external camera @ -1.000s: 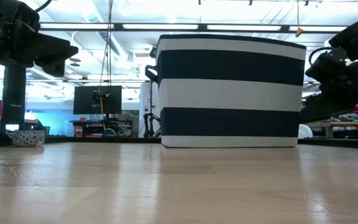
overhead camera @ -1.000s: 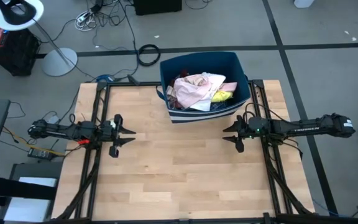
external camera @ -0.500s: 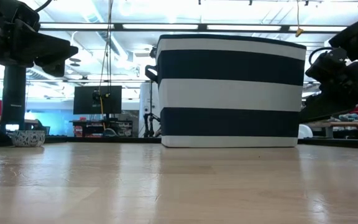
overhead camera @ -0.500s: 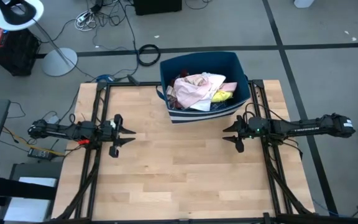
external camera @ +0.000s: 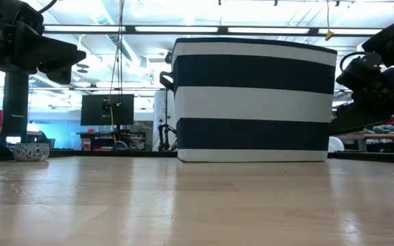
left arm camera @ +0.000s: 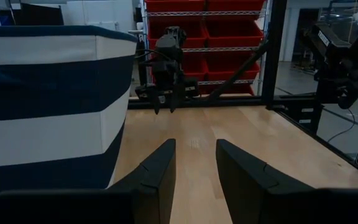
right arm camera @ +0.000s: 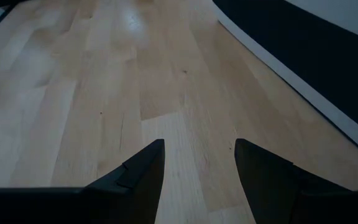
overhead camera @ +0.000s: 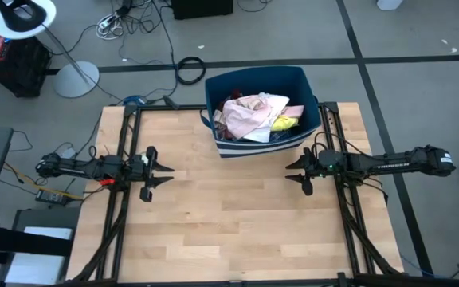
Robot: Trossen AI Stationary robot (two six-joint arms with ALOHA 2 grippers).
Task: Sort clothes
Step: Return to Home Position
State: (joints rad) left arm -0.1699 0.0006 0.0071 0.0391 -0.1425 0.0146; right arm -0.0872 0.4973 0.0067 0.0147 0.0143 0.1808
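The clothes (overhead camera: 253, 116) lie heaped inside the navy bin with white stripes (overhead camera: 305, 88) at the table's far edge; pale pink, white and yellow pieces show on top. In the low view only the bin's striped wall (external camera: 252, 102) shows. My left gripper (overhead camera: 167, 172) is open and empty above the table's left part, pointing toward the right edge. My right gripper (overhead camera: 290, 172) is open and empty above the table's right part, pointing toward the left edge, just near of the bin. Both fingers pairs show gaps in the wrist views (left arm camera: 194, 165) (right arm camera: 199, 162).
The bin stands with its base on the wooden table (overhead camera: 229, 223). Black frame rails (overhead camera: 122, 199) run along the table's left and right sides. Bare wood lies between the two grippers and toward the near edge.
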